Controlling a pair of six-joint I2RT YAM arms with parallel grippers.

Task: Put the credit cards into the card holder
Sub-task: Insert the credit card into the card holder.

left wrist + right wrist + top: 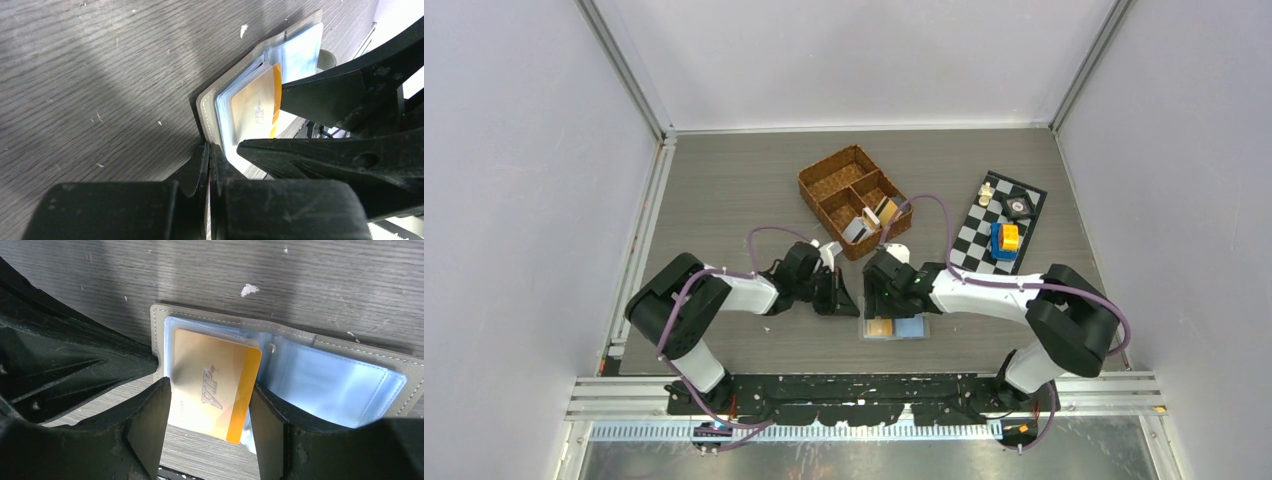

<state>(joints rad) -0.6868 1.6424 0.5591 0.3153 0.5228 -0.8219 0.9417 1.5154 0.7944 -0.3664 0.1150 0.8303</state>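
The left arm (pixel 724 290) folds at a raised elbow by the left edge of the worktop (pixel 724 180), and its forearm runs rightward and low towards the near centre. The left gripper (pixel 209 150) has its jaws pressed together. Its tip sits against the left edge of the card holder (pixel 350 352), at the grey stitched cover. Whether a sliver of that cover is pinched between the jaws cannot be told. The card holder lies opened out flat on the worktop, just right of this gripper and directly under the other one, with its clear blue sleeves facing up. A gold card (pixel 215 375) with an orange band and raised "VIP" lettering sits partly inside the left-hand sleeve, its free end stopping short of the holder's near edge. The right gripper (pixel 209 387) points down over that card with its jaws wide apart, one finger at each long side of the card. The fingers look to be touching the card's edges, but whether they grip it is unclear. Behind it, the right arm (pixel 994 290) stretches leftward from a bent elbow near the right edge of the worktop. Farther back, a wicker basket (pixel 819 180) holds other cards (pixel 859 228) leaning in its near compartments, well apart from both grippers.
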